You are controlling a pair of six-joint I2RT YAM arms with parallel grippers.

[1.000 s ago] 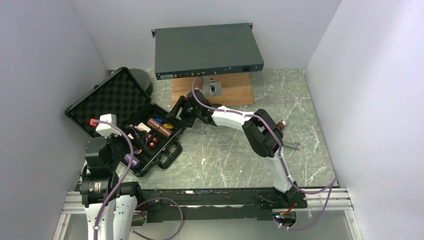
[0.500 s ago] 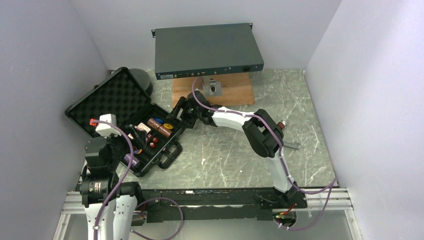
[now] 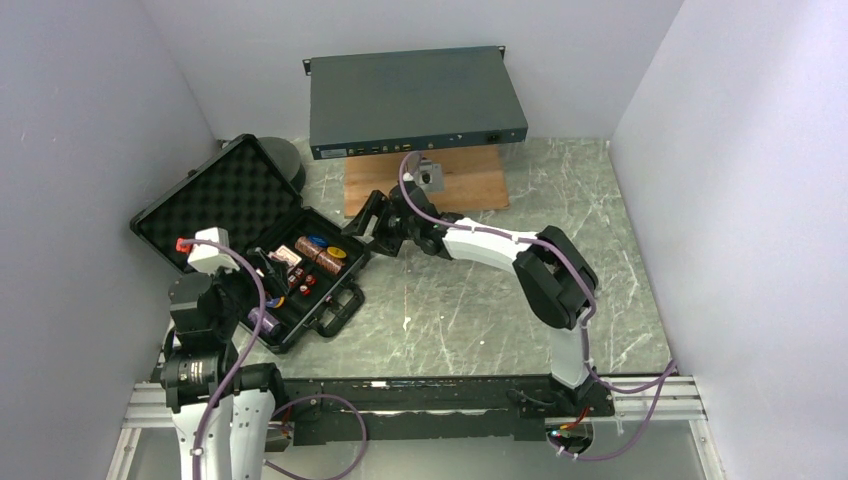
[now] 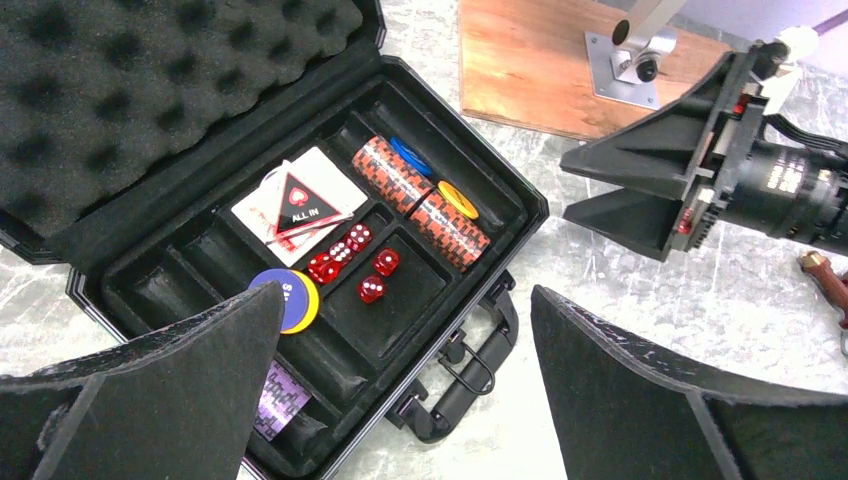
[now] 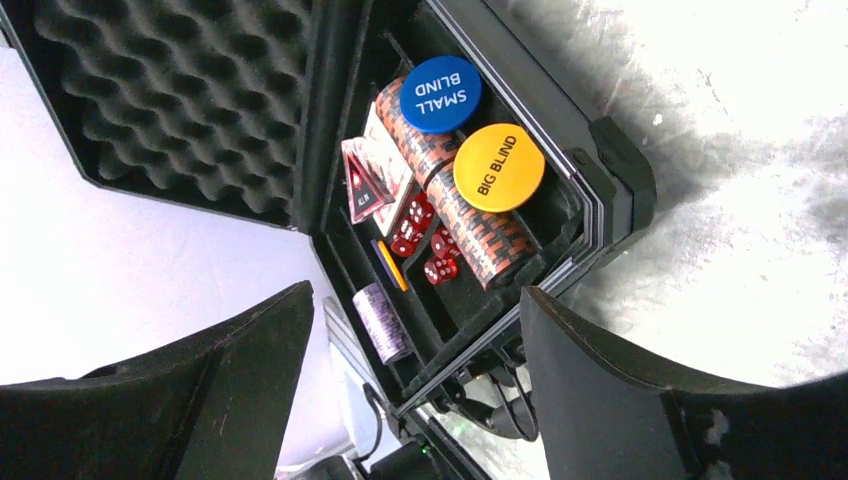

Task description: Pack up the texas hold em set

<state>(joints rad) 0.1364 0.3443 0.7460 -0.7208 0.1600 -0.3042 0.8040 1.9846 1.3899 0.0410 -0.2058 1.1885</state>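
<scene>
The texas hold em set's black briefcase (image 3: 345, 268) lies open at the left, its foam lid (image 3: 215, 205) tilted back and its handle (image 4: 470, 380) toward the table's middle. In its tray lie a blue disc (image 5: 440, 93), an orange disc (image 5: 498, 167), brown chip rolls (image 4: 420, 205), red dice (image 4: 350, 255), a card deck (image 4: 300, 205) and a purple roll (image 5: 380, 320). My left gripper (image 4: 403, 300) hovers open over the tray's near side with nothing in it. My right gripper (image 3: 362, 225) hangs open and empty just beyond the case's far right corner, pointed at it.
A big flat grey metal box (image 3: 415, 100) stands at the back on a metal bracket (image 3: 430, 175) over a wooden board (image 3: 470, 185). A black round spool (image 3: 285, 160) sits behind the lid. Pale walls close in on both sides.
The right arm's elbow has swung to the right and its gripper has drawn back slightly from the case, jaws a little wider. The left arm has stayed still.
</scene>
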